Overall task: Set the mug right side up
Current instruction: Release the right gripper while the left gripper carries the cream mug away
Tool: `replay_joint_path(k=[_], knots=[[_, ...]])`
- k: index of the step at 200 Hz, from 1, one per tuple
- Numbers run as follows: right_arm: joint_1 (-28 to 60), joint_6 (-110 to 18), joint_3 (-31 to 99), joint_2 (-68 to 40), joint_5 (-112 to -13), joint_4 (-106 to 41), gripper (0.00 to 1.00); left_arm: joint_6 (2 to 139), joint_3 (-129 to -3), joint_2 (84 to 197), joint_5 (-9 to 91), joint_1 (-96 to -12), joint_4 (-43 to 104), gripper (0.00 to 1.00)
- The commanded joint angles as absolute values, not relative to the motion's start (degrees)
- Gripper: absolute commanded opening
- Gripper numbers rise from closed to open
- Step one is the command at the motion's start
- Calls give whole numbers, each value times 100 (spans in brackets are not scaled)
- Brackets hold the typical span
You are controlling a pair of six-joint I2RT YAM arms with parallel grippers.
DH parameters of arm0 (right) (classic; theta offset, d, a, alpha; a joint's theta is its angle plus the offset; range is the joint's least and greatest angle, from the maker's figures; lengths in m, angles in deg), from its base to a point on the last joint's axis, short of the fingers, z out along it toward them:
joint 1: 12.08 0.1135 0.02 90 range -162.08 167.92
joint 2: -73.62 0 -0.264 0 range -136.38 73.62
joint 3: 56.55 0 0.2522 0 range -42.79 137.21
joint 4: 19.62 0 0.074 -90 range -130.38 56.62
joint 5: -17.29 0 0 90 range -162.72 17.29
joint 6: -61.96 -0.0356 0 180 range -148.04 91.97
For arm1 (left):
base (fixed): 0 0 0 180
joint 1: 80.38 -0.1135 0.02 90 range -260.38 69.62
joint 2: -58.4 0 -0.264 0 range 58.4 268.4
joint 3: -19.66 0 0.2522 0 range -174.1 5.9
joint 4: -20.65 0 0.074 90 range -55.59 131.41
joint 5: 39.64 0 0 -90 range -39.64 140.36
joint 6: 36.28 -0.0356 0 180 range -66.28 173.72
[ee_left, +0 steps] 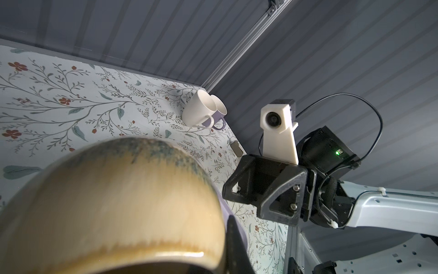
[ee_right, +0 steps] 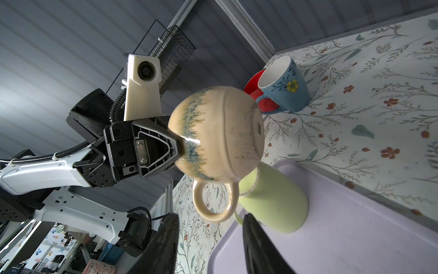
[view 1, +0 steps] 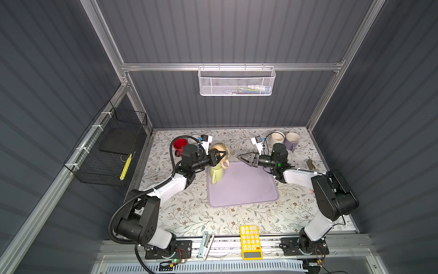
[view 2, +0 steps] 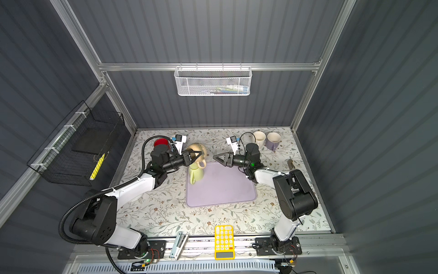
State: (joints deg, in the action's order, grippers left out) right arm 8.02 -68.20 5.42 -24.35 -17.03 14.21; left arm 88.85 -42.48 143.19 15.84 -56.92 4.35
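The tan glazed mug (view 1: 221, 150) hangs on its side above the table, just behind the back left corner of the lilac mat (view 1: 246, 189). My left gripper (view 1: 219, 155) is shut on its rim, one finger (ee_left: 234, 249) on the outer wall. The mug's mouth faces the left gripper, its base (ee_right: 241, 123) faces the right arm, and its handle (ee_right: 214, 201) points down. My right gripper (view 1: 240, 158) stands open a short way to the right of the mug, holding nothing. In the right wrist view the handle lies just ahead of its fingers (ee_right: 253, 237).
A pale green mug (view 1: 216, 174) stands mouth down on the mat under the tan one. Red (view 1: 180, 143) and blue (ee_right: 284, 90) mugs stand back left, white (view 1: 277, 137) and lilac (view 1: 292, 140) mugs back right. A yellow calculator (view 1: 250, 242) and a stapler (view 1: 205, 244) lie at the front edge.
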Motion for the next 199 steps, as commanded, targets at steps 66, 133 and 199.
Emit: replay_joint_path(k=[66, 133, 199], knots=[[780, -6045, 423, -2086, -1946, 438, 45, 7293, -5533, 13719, 2262, -5875, 2844, 0], [786, -5889, 388, -2051, -2029, 196, 44, 6655, -6340, 13785, 2744, -6107, 4535, 0], [765, -5774, 335, -2034, -2079, 38, 43, 6099, -6980, 14026, 3104, -6570, 5756, 0]])
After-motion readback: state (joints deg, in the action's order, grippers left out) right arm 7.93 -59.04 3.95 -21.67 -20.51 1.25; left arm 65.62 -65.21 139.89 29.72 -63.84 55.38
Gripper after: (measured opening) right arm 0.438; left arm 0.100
